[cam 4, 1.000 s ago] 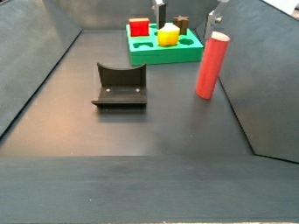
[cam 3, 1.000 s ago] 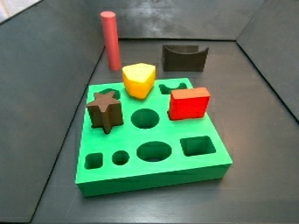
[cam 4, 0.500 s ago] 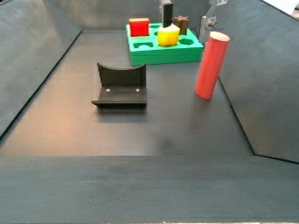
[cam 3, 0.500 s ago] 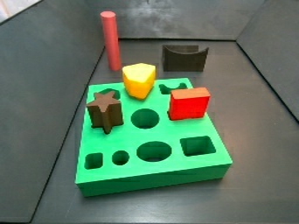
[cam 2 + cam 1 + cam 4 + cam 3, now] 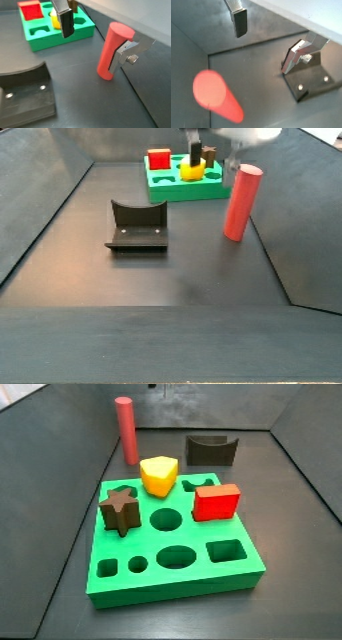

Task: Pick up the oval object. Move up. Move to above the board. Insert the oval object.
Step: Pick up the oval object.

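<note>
We are finding the oval object (image 5: 239, 202) standing upright on the dark floor, well apart from the board (image 5: 186, 183), untouched and not yet lifted. In both side views its place beside the wall is the same as half a second ago and a second ago; the rod itself has not moved.

What is changing is the arm. In a side view the gripper (image 5: 218, 142) is now showing as a pale body at the frame's upper edge, above the oval object and between it and the board; a moment earlier only thin finger tips were visible there. We are judging that the arm is travelling toward the rod, so the pick-up step is under way, not done.

In a wrist view the gripper (image 5: 93, 39) is standing with its jaws wide apart, nothing held. One finger (image 5: 123, 54) is lying just beside the oval object (image 5: 111, 50), possibly touching it; we cannot tell. The other finger (image 5: 65, 22) is hanging well clear, toward the board (image 5: 57, 34). The rod is outside the jaws, not between them.

In another wrist view the oval object (image 5: 216, 96) is appearing as a blurred salmon shape apart from the fixture (image 5: 311, 79).

On the board (image 5: 174, 554) are sitting a yellow block (image 5: 159, 476), a red cube (image 5: 215, 502) and a brown star piece (image 5: 119, 510). The oval hole (image 5: 177, 558) is open and waiting.

We are judging that centring, then closing, is next.
</note>
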You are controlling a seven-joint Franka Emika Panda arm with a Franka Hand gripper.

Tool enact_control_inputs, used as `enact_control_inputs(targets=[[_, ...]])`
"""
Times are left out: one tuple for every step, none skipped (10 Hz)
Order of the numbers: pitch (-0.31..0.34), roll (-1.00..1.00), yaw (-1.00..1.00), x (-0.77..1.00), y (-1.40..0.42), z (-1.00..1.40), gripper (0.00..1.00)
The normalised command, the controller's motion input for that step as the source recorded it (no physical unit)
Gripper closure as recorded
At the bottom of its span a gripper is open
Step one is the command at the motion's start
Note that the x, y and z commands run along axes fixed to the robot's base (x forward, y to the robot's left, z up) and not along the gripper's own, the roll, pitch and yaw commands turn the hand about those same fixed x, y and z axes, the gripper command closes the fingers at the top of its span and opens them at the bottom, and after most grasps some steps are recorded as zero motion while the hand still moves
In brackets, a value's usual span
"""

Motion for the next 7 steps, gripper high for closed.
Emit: enact_control_inputs(targets=[[0.02,0.11,-0.33,-0.24,-0.2,-0.25,0.0],[0.013,0.1,-0.46,-0.35,-0.13,-0.11,0.0],[0.036,0.14,-0.56,-0.46,-0.08,0.0,0.0],[0.0,0.06,-0.48,-0.33,-0.1,0.0,0.0],[0.0,0.03,-0.4,-0.28,-0.16,0.03,0.0],[-0.024,0.0,-0.24,-0.14,-0.26,0.0,0.0],[-0.056,0.0,-0.22,-0.08,-0.29,0.0,0.0]])
